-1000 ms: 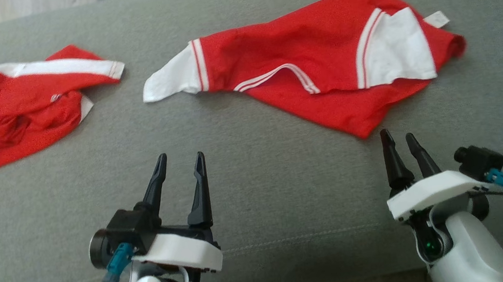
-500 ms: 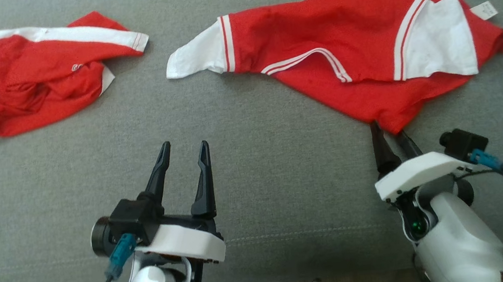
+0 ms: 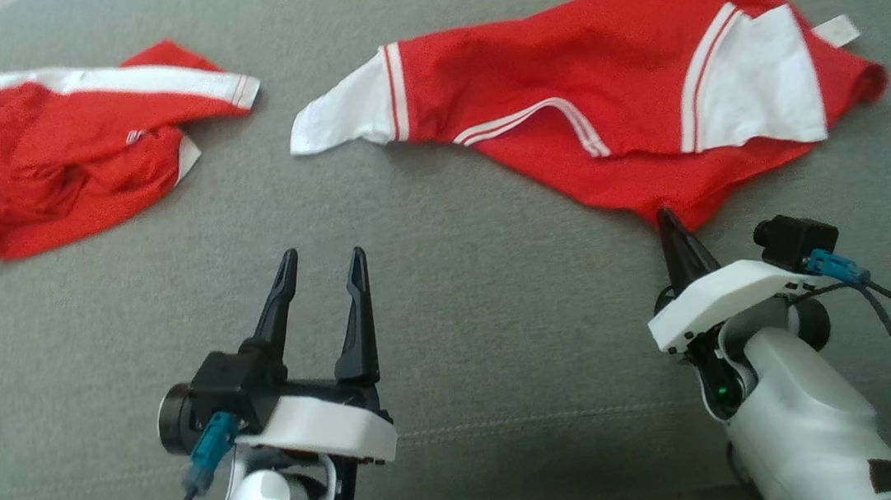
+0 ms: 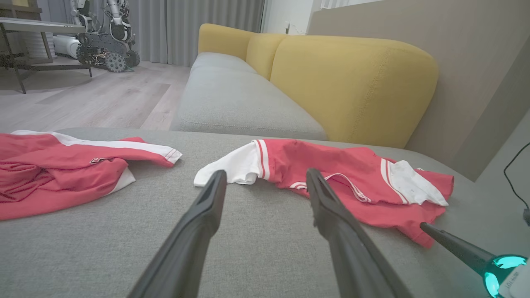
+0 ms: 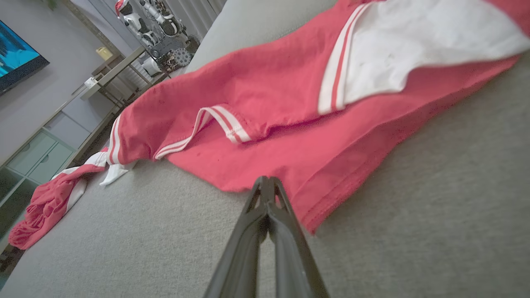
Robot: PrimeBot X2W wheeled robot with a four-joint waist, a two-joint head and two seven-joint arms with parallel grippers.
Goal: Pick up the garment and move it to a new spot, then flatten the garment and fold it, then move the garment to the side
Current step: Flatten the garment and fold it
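Note:
The garment [image 3: 560, 80] is a red shirt with white sleeves and striped trim, lying crumpled across the right half of a grey cushion [image 3: 461, 323]. It also appears in the left wrist view [image 4: 331, 165] and the right wrist view [image 5: 256, 95]. My right gripper [image 3: 664, 219] is shut, its tips on the hem at the garment's nearest corner [image 5: 265, 181]. How much cloth sits between the fingers is hidden. My left gripper [image 3: 322, 253] hangs open over bare cushion, short of the white sleeve [image 4: 266, 173].
A second red and white garment [image 3: 70, 148] lies bunched at the cushion's far left [image 4: 54, 165]. A yellow backrest [image 4: 352, 82] rises behind the seat. The cushion's front edge runs just under both wrists, and wooden floor [image 4: 83, 95] lies beyond on the left.
The head camera has shifted. My right gripper moved forward to the garment's near corner and closed there. The left gripper stayed open and still.

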